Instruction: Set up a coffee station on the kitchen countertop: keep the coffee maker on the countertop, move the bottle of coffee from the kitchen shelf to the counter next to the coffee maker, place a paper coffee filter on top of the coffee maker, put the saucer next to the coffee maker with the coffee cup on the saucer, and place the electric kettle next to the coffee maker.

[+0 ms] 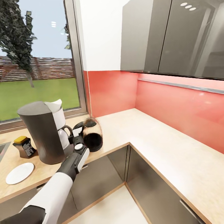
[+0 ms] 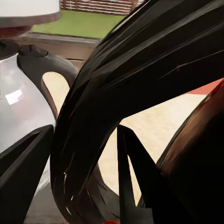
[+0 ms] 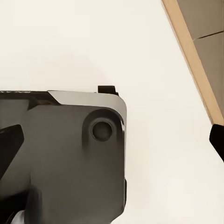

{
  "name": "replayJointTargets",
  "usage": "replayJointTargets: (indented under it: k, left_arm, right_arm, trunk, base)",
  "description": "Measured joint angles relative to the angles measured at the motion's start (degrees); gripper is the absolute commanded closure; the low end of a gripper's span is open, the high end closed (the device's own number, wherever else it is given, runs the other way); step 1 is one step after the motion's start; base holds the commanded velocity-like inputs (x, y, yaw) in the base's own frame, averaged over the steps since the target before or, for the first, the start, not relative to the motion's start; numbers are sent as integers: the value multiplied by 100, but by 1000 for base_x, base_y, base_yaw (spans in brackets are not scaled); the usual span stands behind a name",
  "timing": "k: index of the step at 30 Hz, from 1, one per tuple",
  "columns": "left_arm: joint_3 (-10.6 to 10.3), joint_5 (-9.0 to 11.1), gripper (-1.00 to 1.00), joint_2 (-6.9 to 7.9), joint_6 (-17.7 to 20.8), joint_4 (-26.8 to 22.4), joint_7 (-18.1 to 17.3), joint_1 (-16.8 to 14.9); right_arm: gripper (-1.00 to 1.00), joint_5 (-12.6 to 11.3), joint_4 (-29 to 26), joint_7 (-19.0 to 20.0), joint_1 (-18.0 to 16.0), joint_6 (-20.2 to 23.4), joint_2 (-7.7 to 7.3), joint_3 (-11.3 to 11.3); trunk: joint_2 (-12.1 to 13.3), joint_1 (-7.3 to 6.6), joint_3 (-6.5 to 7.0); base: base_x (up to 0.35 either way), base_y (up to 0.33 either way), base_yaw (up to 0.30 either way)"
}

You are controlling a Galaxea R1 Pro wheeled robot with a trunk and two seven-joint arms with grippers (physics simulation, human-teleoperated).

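The left hand [image 2: 84, 182] seems clenched on the electric kettle's [image 1: 92, 134] handle near the bench's [image 1: 161, 149] front edge, hiding its fingers; the right hand's state is unreadable.

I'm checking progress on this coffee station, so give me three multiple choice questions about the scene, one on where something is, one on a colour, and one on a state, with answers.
1. Where does the saucer lie?
A. on the countertop, in front of the bottle of coffee
B. on the floor
C. on top of the coffee maker

2. What colour is the bottle's cap?
A. red
B. yellow
C. white

3. What is the left gripper doing?
A. hanging open over the saucer
C. closed on the electric kettle handle
B. holding a cup

Answers:
1 A, the white plate sits on the worktop near its front edge.
2 B, the cap shows yellow in the head view.
3 C, the left wrist view shows the fingers either side of the black loop handle.
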Motion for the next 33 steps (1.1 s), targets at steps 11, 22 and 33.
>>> replayJointTargets:
  k: [11,22,33]
  left_arm:
    - [1,-45,100,9,-4,-11,0,155]
    - [2,-44,100,9,-3,-11,-16,158]
    - [0,-48,100,9,-4,-11,-13,164]
  right_arm:
    - [-100,7,3,0,-1,-2,-3,0]
    - [-100,9,2,0,-1,-4,-3,0]
    - [-100,9,2,0,-2,-3,-3,0]
  trunk:
    - [0,0,1]
    - [0,0,1]
    - [-1,-1,1]
  base:
    - [0,0,0]
    - [0,0,0]
    - [172,0,0]
